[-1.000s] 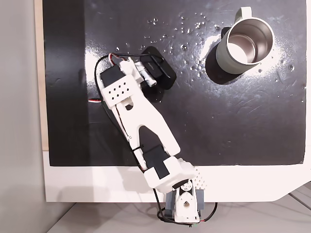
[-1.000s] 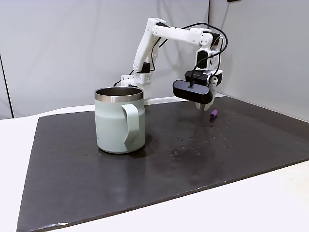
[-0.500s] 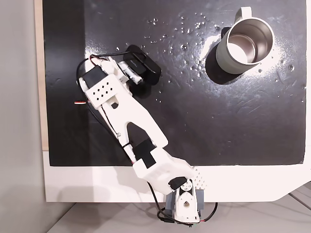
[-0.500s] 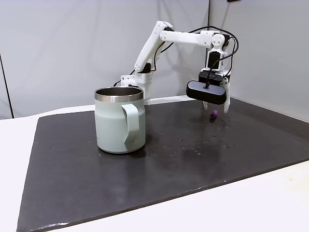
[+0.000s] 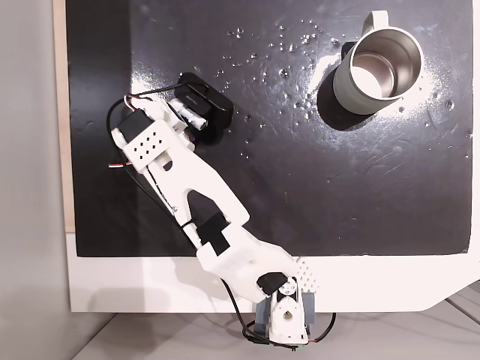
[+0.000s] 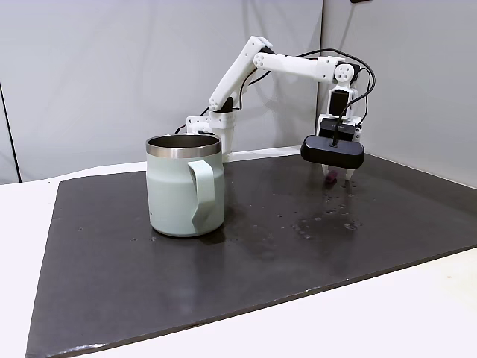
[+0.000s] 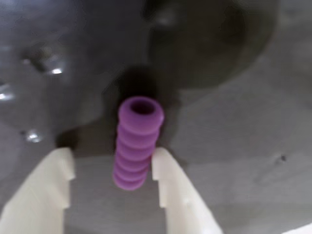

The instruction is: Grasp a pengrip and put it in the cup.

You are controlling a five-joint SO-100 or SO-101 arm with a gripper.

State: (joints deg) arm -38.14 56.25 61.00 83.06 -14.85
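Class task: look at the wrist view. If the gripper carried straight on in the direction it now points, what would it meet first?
The pengrip. It lies between the open fingers of the gripper, close to the right-hand one, ahead of the black mat. Depth is unclear, so the fingertips may reach the mat at about the same moment.

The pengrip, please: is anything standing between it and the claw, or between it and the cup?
Nothing visible does. The pengrip lies between the open claw fingers, and only bare dark mat separates it from the cup.
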